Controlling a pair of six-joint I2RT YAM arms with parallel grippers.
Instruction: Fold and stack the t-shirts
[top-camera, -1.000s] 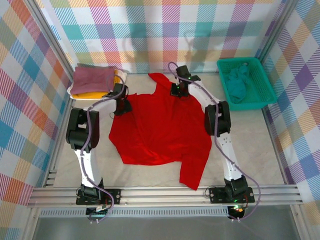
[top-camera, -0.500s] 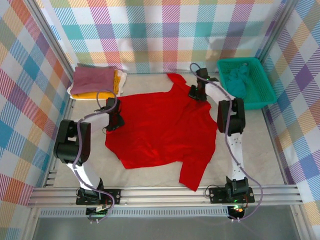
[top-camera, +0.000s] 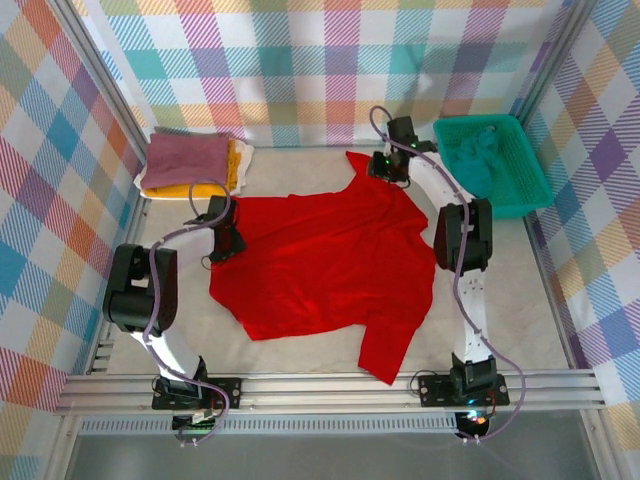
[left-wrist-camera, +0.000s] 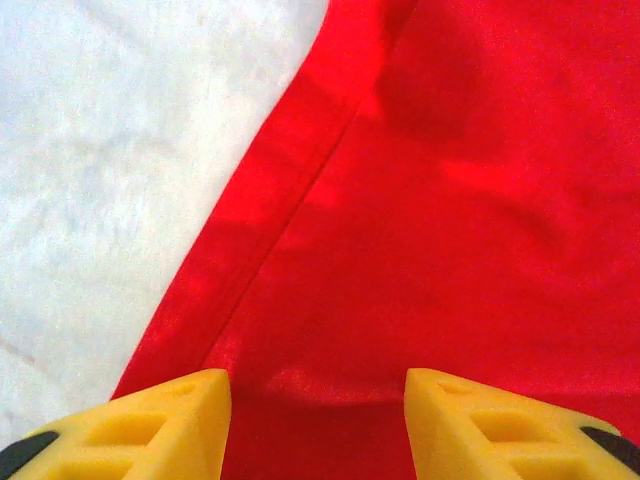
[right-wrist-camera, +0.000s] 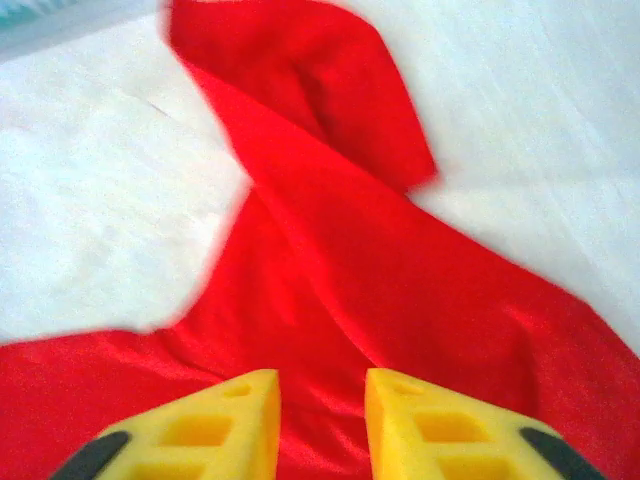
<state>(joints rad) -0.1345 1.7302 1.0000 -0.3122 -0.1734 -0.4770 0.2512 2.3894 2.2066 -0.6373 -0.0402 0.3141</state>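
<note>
Beige tabletop (top-camera: 525, 290), red t-shirt (top-camera: 330, 260), plaid walls (top-camera: 300, 70)

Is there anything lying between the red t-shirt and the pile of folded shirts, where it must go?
No loose object lies there. Between the red t-shirt and the folded pile is bare table. The left gripper hangs close by, at the shirt's left edge.

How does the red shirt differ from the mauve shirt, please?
The red shirt lies spread open in the middle of the table; the mauve shirt is folded and tops a stack at the far left. The red shirt covers far more table than the mauve shirt. Both are plain cloth.
</note>
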